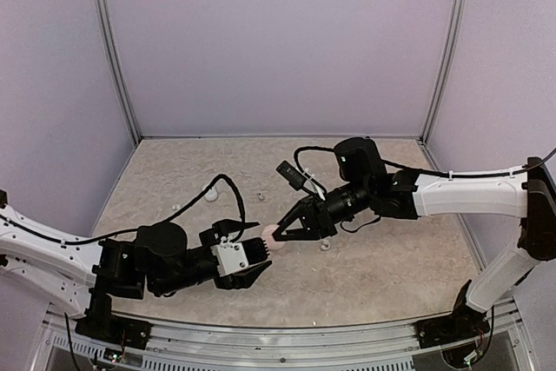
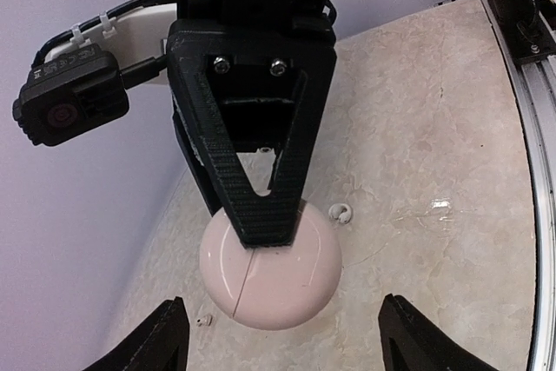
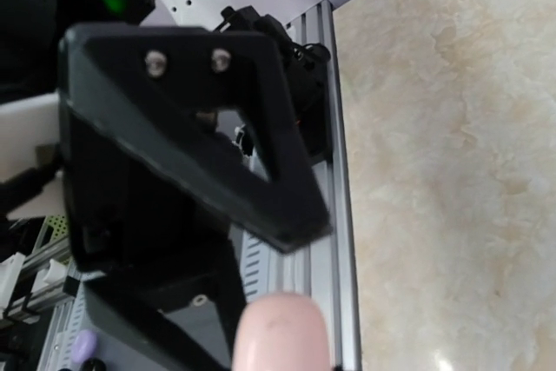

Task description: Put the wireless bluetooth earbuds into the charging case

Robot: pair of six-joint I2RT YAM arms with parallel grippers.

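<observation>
The charging case (image 2: 269,280), a smooth pale pink pebble with a thin seam across it, hangs well above the table. My right gripper (image 1: 282,232) is shut on its top, and one black finger (image 2: 261,206) crosses its front. My left gripper (image 2: 285,341) is open, with a fingertip on either side of the case and a gap at each. In the right wrist view the case (image 3: 282,332) shows at the bottom edge. Tiny pale earbuds lie loose on the table: one (image 2: 340,213) behind the case, one (image 2: 204,320) at its lower left, and others (image 1: 211,196) (image 1: 259,195) farther back.
The beige marbled table (image 1: 391,258) is walled in purple at the back and both sides. An aluminium rail (image 2: 532,128) runs along the near edge. The right arm's wrist camera (image 2: 69,109) and its cable (image 1: 226,182) hang close to the left gripper.
</observation>
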